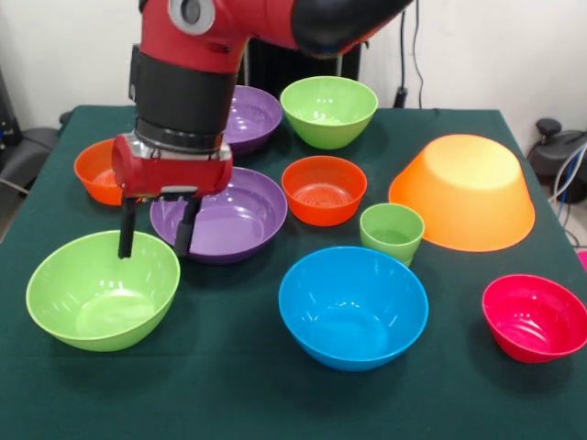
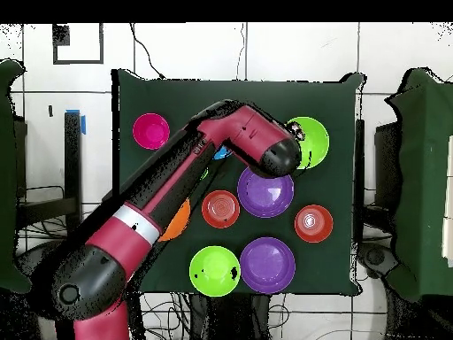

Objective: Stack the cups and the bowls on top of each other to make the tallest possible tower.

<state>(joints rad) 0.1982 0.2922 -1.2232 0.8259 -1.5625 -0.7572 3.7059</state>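
Gripper (image 1: 154, 240): hanging open and empty – fingers straddling the far rim of the near light-green bowl (image 1: 103, 290), likely lining up a rim pinch.
Cup (image 1: 392, 234): standing upright between blue bowl (image 1: 353, 307) and overturned orange-yellow bowl (image 1: 463, 192) – a ready base.
Tower: not yet starting.

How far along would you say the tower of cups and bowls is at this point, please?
Done: nothing is stacked; every bowl and the cup sits alone on the table, the orange-yellow bowl upside down.
In hand: the open gripper is empty, over the near green bowl's far rim, beside the purple bowl.
Left: the whole stack.
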